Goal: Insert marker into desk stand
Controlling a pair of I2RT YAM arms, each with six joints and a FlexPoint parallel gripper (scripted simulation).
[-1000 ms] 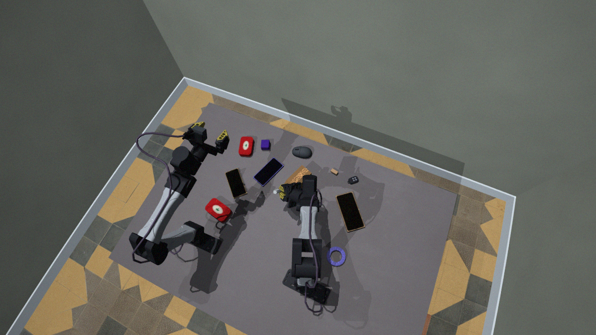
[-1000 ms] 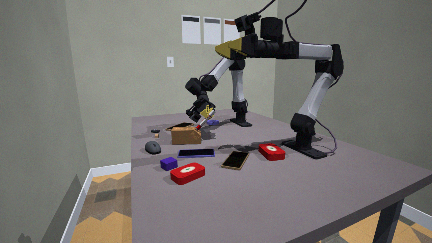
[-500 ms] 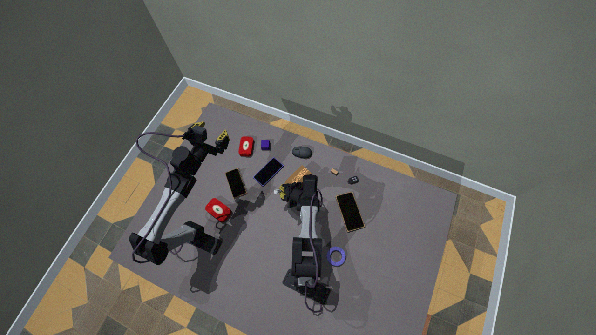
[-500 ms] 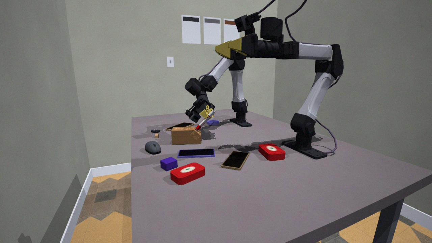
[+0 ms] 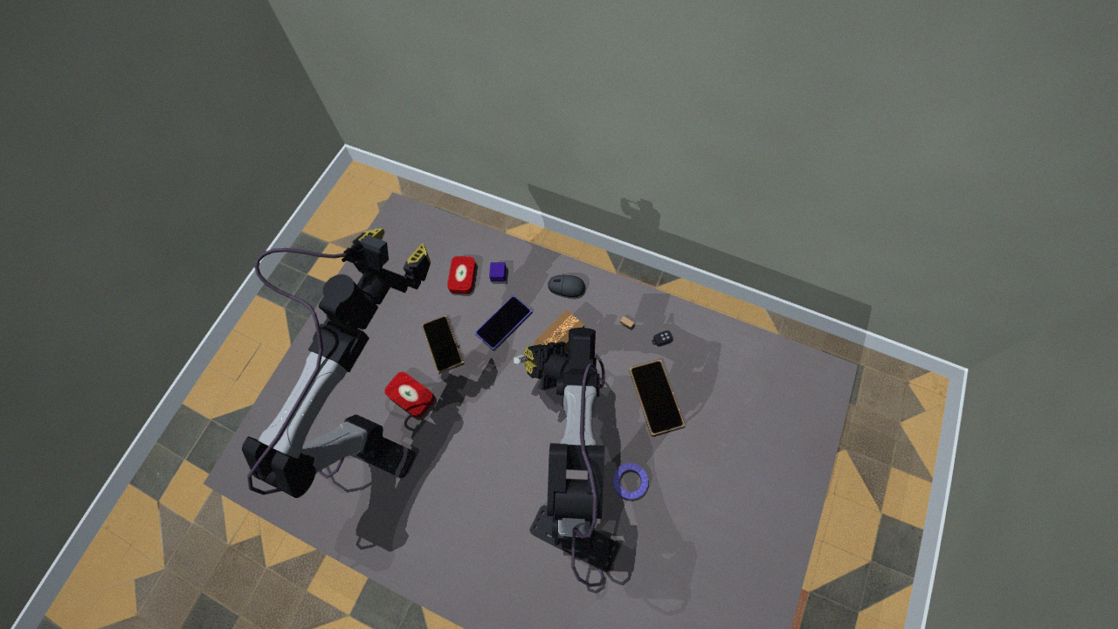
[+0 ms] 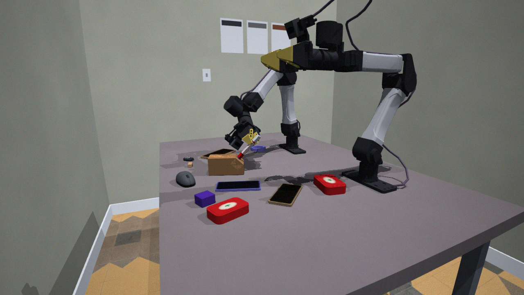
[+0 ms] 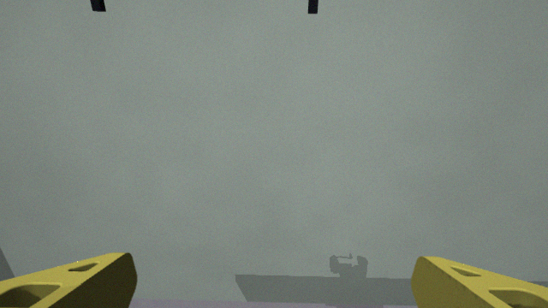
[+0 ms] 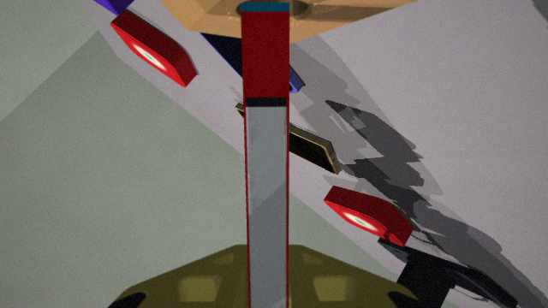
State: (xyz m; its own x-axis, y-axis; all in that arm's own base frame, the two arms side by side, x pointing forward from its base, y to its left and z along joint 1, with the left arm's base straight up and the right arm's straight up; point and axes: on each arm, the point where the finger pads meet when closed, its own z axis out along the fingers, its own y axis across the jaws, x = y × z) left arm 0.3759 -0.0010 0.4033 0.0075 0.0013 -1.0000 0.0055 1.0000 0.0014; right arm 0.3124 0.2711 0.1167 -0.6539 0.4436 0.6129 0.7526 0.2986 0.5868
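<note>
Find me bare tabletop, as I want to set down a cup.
Bare patches: right of the ring in the top view, and the near corner beyond the red boxes in the exterior view. Crowded: around the wooden stand.
</note>
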